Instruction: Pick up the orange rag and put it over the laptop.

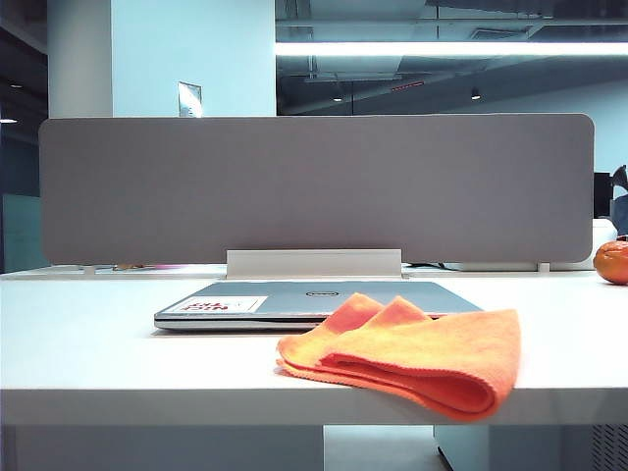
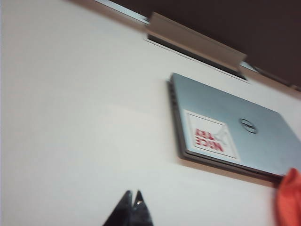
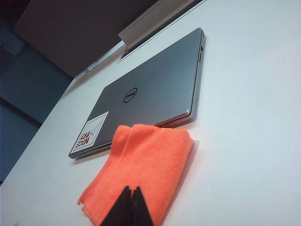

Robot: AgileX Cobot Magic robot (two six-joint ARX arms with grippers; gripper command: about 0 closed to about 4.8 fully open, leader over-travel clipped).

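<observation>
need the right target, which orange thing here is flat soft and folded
The orange rag, folded at the table's front edge, overlapping the laptop. The other orange thing is a round fruit at the far right.

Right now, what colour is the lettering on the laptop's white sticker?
Red lettering on the white rectangular sticker of the silver-grey laptop; clearest in the left wrist view.

The thin silver-grey closed laptop point(image 3: 155, 89) carries a round ring logo point(image 3: 130, 95) at the middle of its lid, reading "DELL". Near one lid corner, away from the logo, sits a white rectangular sticker point(image 3: 90, 133) with red block lettering in two lines; the letters are too blurred to read surely.
</observation>
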